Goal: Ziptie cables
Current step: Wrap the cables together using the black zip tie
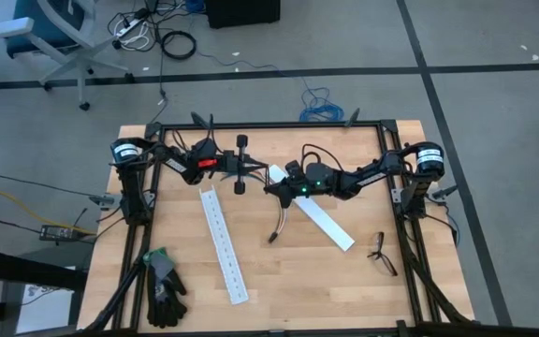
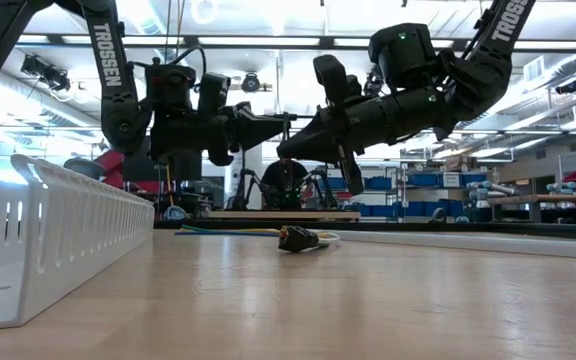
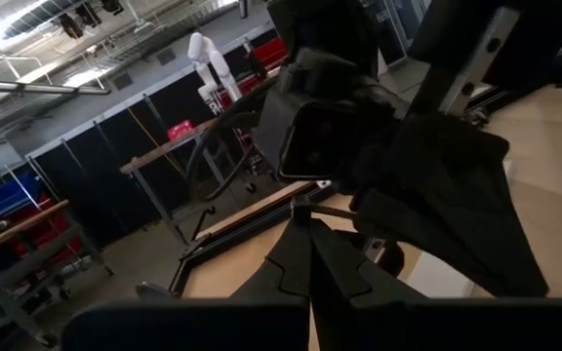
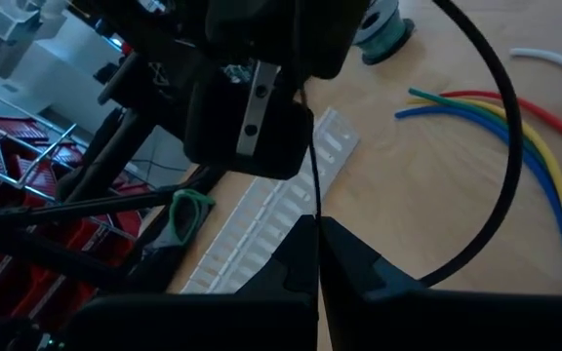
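Cables [image 1: 280, 222] lie on the table [image 1: 344, 281] just below the right gripper [image 1: 271, 187], their long axis running from it toward the front edge. That gripper, nearer than the left gripper [image 1: 251, 169], appears pinched shut on the ziptie [image 4: 312, 175], a thin black strip rising from its fingertips. Left jaws are closed, apparently empty. No containers hold anything.

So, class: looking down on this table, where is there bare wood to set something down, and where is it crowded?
Free patches: between the two white strips, toward the near edge, and between the right-hand strip and the spectacles. The near left corner holds gloves. Crowded: the far middle, where the left gripper and right gripper meet above the cables.
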`<state>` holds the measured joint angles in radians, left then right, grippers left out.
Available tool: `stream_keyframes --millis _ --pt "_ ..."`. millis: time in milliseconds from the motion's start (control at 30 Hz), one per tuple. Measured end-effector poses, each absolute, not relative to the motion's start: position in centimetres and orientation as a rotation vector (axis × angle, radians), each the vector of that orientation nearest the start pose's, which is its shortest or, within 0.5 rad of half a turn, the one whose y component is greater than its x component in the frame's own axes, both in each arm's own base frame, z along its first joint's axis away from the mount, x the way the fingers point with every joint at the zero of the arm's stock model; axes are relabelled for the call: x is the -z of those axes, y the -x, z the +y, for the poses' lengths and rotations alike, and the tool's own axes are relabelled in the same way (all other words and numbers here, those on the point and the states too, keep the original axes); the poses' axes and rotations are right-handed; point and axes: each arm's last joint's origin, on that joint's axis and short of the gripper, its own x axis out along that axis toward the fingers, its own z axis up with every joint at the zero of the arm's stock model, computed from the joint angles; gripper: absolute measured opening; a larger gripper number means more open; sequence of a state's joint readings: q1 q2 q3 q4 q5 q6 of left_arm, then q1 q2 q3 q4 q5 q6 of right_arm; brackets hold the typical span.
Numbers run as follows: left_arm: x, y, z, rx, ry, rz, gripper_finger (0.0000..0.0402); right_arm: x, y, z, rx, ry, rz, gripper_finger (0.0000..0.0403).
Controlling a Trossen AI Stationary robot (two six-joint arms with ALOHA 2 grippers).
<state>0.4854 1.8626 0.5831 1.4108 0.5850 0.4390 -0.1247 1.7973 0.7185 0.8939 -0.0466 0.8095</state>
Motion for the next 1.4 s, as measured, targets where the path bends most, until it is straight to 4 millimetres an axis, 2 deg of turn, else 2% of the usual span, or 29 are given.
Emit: stream_keyframes --millis 300,500,633,933,1400 --pt "-14.1 -28.6 13.5 0.078 -0.657 -0.048 0.0 -16.0 -34.0 -4.6 0.077 -0.889 0.123 0.0" --pt "-14.1 -28.6 13.5 0.074 -0.685 -0.049 0.0 -15.2 -33.7 -5.7 0.148 -0.949 0.176 0.0" --pt "-13.8 -28.6 13.5 0.08 -0.672 -0.018 0.0 -16.1 -33.8 -6.1 0.134 -0.904 0.092 0.0" --pt "-13.6 -28.6 13.5 0.09 -0.658 0.004 0.0 -15.9 -33.5 -7.3 0.22 -0.872 0.081 0.0" --pt "-13.4 -28.9 12.9 0.111 -0.642 0.014 0.0 -16.3 -33.5 -7.5 0.225 -0.737 0.052 0.0"
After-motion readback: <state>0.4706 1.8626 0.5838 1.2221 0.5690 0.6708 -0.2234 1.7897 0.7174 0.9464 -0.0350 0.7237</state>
